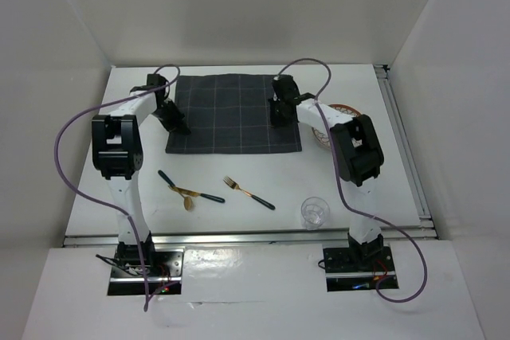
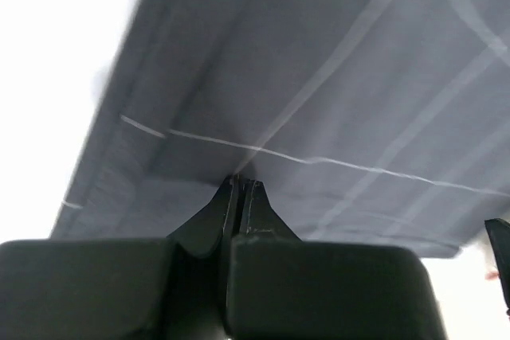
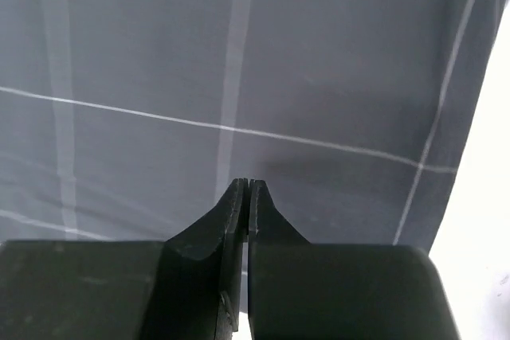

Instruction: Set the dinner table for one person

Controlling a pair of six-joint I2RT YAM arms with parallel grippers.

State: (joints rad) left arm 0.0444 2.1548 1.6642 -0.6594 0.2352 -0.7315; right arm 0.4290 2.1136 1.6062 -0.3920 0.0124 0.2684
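The counter (image 1: 239,224) is the big white slab that fills the middle of the top view, running from the arm bases at the near edge to the back wall, with a metal rail (image 1: 405,153) down its right side.

A dark grey checked placemat (image 1: 231,113) lies flat on its far middle part. The left hand (image 1: 177,127) is down on the placemat's left edge, near the front corner. In its wrist view its fingers (image 2: 231,205) are clenched tip to tip, and the cloth rises in a small crease right at the tips, so it seems to have a pinch of placemat. The right hand (image 1: 279,121) sits on the placemat's right part, a little in from the edge. Its fingers (image 3: 235,205) are pressed together too, over cloth that looks flat, with nothing seen between them.

Just beside the placemat's right edge, a dish with a reddish rim (image 1: 351,107) is partly hidden behind the right arm.

Nearer the bases, well apart from the placemat, lie the utensils. A dark-handled utensil (image 1: 169,181) and a gold spoon (image 1: 190,201) lie close together at the left. A gold fork (image 1: 249,193) with a dark handle lies at an angle in the middle. An upright clear glass (image 1: 314,212) stands at the right, near the front edge.
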